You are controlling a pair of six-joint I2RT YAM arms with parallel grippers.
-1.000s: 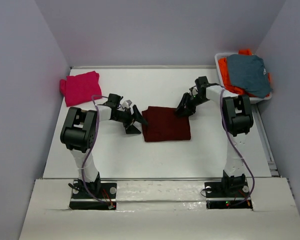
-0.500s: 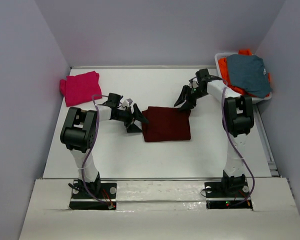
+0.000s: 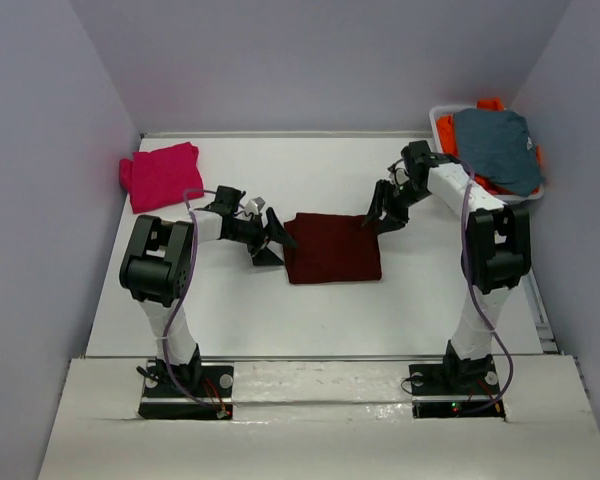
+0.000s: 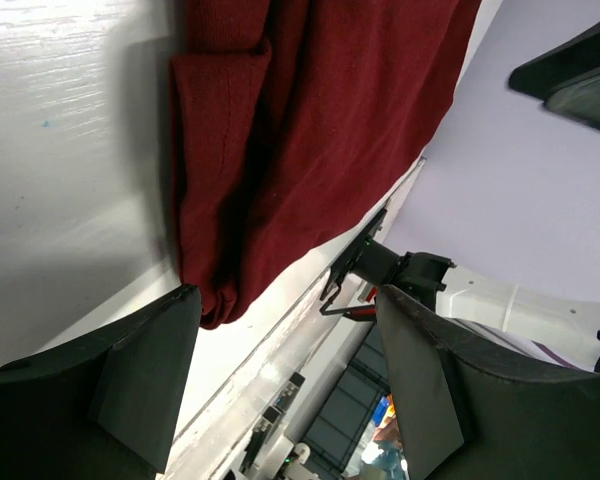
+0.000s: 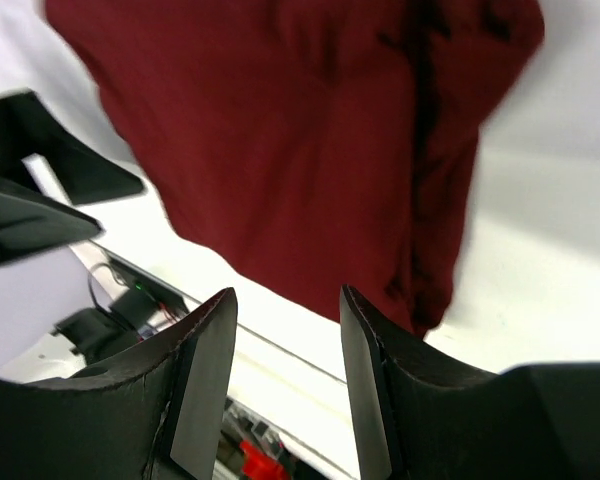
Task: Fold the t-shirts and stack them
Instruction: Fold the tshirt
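A dark maroon t-shirt lies folded into a rectangle in the middle of the table. It also shows in the left wrist view and in the right wrist view. My left gripper is open and empty, just left of the shirt's left edge. My right gripper is open and empty, above the shirt's far right corner. A folded magenta-pink t-shirt lies at the far left of the table.
A white basket at the far right corner holds a grey-blue garment on top of orange garments. Grey walls close in the table on three sides.
My right gripper has lifted off the maroon shirt's far right corner and its arm has swung outward to the right. My left gripper has stayed beside the shirt's left edge.
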